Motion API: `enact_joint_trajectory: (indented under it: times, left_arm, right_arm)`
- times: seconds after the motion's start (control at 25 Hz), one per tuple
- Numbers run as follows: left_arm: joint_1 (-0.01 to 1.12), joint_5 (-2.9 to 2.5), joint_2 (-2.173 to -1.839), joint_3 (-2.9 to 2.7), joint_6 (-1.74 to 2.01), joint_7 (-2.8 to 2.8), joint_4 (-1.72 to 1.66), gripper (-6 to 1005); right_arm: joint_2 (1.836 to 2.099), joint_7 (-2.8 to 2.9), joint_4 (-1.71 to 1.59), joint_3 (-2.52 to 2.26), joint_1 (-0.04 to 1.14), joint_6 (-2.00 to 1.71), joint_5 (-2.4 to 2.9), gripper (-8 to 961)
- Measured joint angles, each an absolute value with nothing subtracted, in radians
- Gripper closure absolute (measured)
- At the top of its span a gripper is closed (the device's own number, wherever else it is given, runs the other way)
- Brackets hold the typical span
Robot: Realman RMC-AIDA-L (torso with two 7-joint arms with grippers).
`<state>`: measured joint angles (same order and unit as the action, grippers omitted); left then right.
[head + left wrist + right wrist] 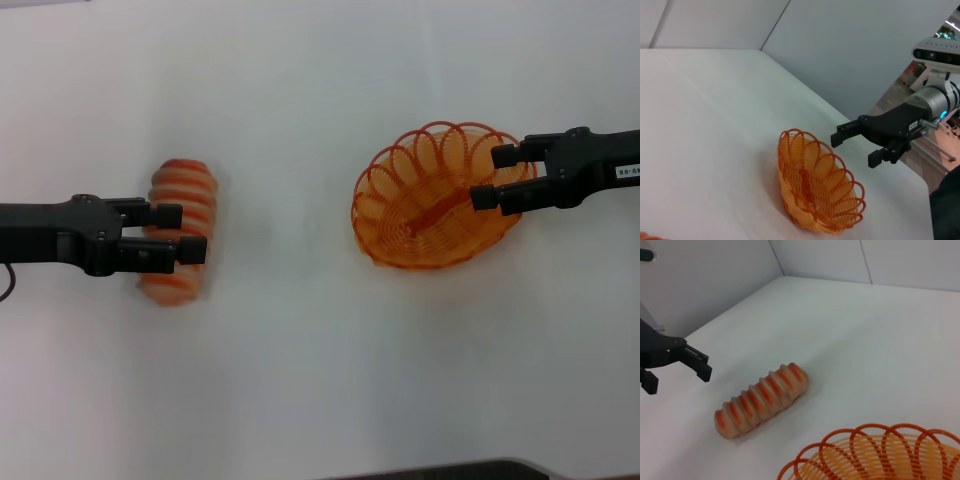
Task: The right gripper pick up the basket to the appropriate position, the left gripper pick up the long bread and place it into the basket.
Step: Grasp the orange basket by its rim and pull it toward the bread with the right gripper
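Orange basket (430, 200) sits unlifted on your worktop (300, 380); right gripper (490, 177) wide at its rim, left gripper (185, 232) wide above bread (180, 225), well apart.

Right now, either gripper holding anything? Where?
Nothing held. Left gripper open above the long bread; right gripper open over the basket rim.

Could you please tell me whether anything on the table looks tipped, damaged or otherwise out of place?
Nothing stands out: the long bread lies whole on the table, the basket is empty and undamaged.
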<state>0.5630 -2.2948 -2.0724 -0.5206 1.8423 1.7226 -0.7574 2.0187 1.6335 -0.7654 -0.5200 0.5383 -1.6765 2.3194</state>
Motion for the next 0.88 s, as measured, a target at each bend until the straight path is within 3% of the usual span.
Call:
enact_joint_trajectory:
  times: [0.88]
  left_arm:
    - [0.562, -2.295, -2.072, -0.523, 1.849, 1.723, -0.758, 158]
  right_arm:
    - [2.018, 1.659, -0.77, -0.514, 0.545, -1.687, 2.301, 25]
